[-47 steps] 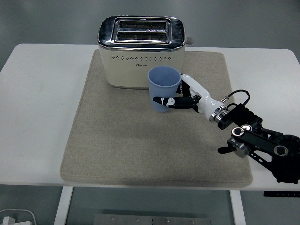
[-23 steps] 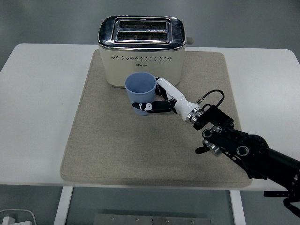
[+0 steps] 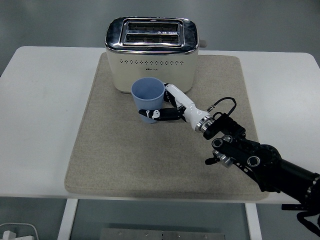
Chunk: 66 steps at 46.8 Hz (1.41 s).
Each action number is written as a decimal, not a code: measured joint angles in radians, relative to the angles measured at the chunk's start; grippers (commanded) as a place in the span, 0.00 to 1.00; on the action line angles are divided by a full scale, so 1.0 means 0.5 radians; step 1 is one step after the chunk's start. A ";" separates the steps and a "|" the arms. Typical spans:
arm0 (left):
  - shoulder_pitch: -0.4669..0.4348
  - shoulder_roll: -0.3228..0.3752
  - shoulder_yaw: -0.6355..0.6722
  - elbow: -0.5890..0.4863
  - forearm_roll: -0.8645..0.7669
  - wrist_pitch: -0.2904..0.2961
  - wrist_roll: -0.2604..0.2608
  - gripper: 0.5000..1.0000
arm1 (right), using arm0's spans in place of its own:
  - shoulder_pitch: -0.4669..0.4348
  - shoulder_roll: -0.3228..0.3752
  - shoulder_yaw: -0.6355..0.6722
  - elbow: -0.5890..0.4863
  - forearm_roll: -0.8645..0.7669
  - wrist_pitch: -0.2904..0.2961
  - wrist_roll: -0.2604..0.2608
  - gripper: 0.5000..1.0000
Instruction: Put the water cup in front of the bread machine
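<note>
Right hand [image 3: 167,106] grips blue cup [image 3: 148,100] before toaster [image 3: 151,53].

A cream-and-chrome two-slot toaster [image 3: 151,55] stands at the far middle of a beige rectangular fabric mat [image 3: 110,155] on the white table [image 3: 40,125]. A pale blue plastic cup [image 3: 148,98] sits just near of the toaster, the right hand [image 3: 172,106] wrapped around it from the right.
</note>
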<state>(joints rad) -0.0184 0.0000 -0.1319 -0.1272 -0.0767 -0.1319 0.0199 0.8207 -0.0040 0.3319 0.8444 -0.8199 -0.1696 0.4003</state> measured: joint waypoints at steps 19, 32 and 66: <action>0.000 0.000 0.000 0.000 0.000 0.000 0.000 1.00 | -0.003 -0.004 -0.001 -0.001 0.001 0.002 0.000 0.87; 0.000 0.000 0.000 0.000 0.000 0.000 0.000 1.00 | 0.009 -0.035 0.001 0.019 0.011 0.055 0.000 0.87; 0.000 0.000 0.000 0.000 0.000 0.000 0.000 1.00 | -0.062 -0.569 0.040 0.342 0.033 0.139 0.003 0.87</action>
<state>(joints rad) -0.0185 0.0000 -0.1319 -0.1273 -0.0767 -0.1320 0.0198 0.7897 -0.2883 0.3517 1.0152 -0.8035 -0.1000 0.4018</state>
